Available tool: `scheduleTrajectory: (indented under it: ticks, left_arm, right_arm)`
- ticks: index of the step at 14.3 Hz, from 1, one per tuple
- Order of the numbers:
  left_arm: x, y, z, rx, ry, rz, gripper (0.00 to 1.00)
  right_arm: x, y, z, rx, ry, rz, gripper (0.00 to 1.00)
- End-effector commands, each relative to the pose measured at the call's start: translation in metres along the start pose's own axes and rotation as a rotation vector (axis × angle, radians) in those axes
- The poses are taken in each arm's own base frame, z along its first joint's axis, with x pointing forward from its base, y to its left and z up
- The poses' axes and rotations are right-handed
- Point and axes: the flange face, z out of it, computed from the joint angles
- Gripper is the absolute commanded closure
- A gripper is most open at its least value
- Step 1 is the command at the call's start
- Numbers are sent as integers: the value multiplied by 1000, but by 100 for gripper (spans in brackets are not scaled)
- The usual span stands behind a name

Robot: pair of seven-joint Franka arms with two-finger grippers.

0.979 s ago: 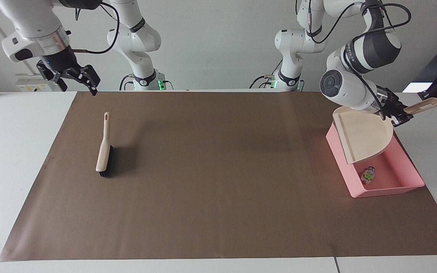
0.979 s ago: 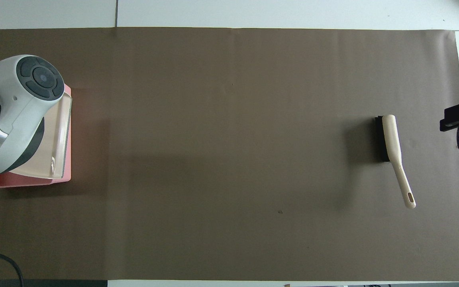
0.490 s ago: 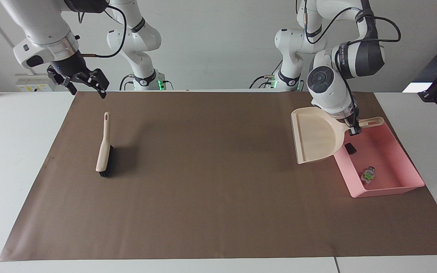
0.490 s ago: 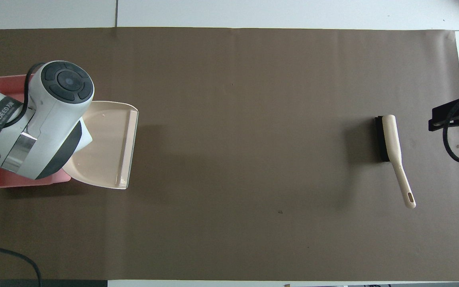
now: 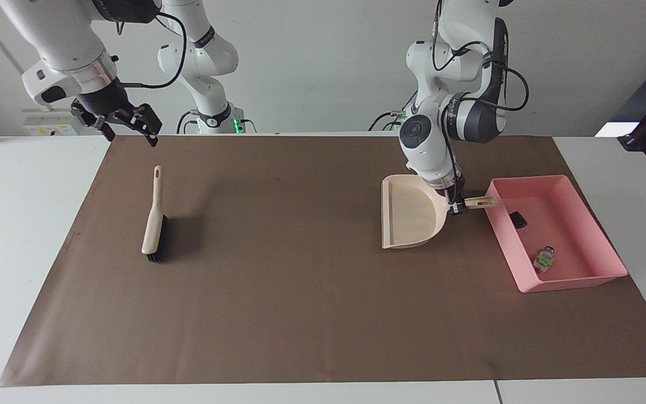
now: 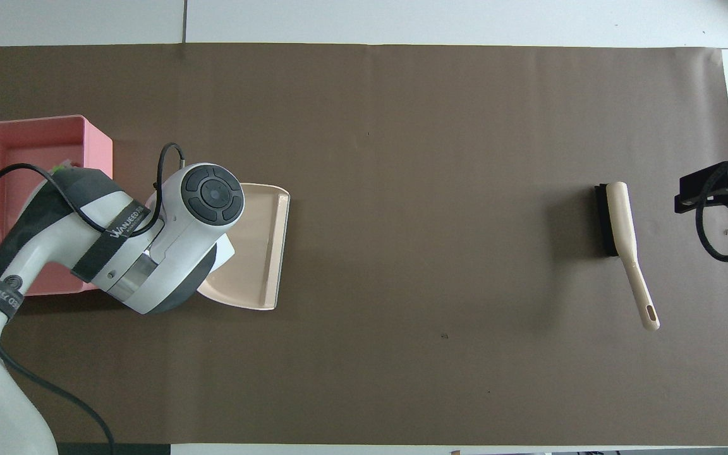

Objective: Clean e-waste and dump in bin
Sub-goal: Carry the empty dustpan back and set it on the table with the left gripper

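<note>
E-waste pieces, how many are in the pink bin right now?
2. A black block lies in the bin at the end nearer the robots; a white-grey part with green bits lies farther from them. None shows elsewhere.

bin (image 5: 600, 247): set on the mat (image 5: 300, 314) at the left arm's end of the table (image 5: 20, 224).
e-waste: two parts lie in the bin, the block (image 5: 518, 219) nearer the robots than the second part (image 5: 544, 259).
dustpan (image 5: 410, 216): placed just beside the bin, toward the right arm's end, its handle pointed at the bin.
brush (image 5: 153, 219): laid on the mat toward the right arm's end, well apart from the dustpan, handle end nearer the robots.
left gripper (image 5: 455, 206): found at the dustpan's handle.
right gripper (image 5: 124, 124): raised over the mat's edge by the brush's end.
</note>
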Motion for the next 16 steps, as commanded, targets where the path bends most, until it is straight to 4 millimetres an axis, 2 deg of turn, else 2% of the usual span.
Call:
scheduleTrajectory:
  ticks: [1,4,7,8,9,11,12,14,16]
  left_arm:
    - [35,2,4,16,12,-44,100]
    - [56,9,2,35,15,-20,100]
    - [67,14,2,41,16,-47,100]
    - [67,15,3,38,13,-48,96]
    - [67,15,3,34,12,-50,78]
    - [54,14,0,0,39,-104,48]
    - [42,13,-2,-31,60,-138,37]
    - [7,9,-12,-33,79,-207,18]
    - [-31,7,-16,-43,125,-288,7]
  right_arm:
    - [-4,1,-2,17,13,5,0]
    - [-4,4,-2,17,11,8,0]
    - [-6,7,-3,18,6,12,0]
    - [-6,5,-3,18,6,9,0]
    - [-6,4,-3,18,8,11,0]
    - [-7,4,-3,19,9,14,0]
    - [-7,4,-3,19,9,9,0]
    - [-7,3,-3,19,11,6,0]
    - [-7,1,-3,8,16,-14,0]
